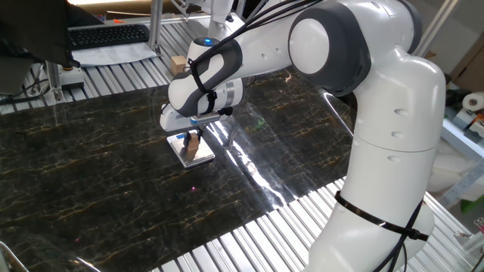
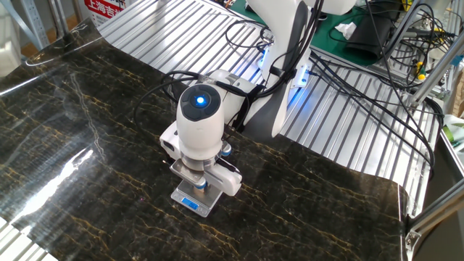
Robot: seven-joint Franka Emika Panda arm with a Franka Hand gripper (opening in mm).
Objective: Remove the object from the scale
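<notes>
The scale (image 1: 198, 156) is a small silvery square on the dark marble tabletop; in the other fixed view (image 2: 204, 206) its blue display strip faces the front. The object (image 1: 194, 142), a tiny tan-brown block, stands over the scale's platform. My gripper (image 1: 190, 141) points straight down over the scale, and its fingers are open on either side of the block. I cannot tell whether the block still touches the platform. In the other fixed view my gripper (image 2: 199, 186) and wrist hide the block.
A larger light-tan cube (image 1: 178, 65) sits on the ribbed metal surface behind the marble sheet. A keyboard (image 1: 106, 35) lies at the far left back. Cables (image 2: 341, 87) trail over the ribbed surface by the arm's base.
</notes>
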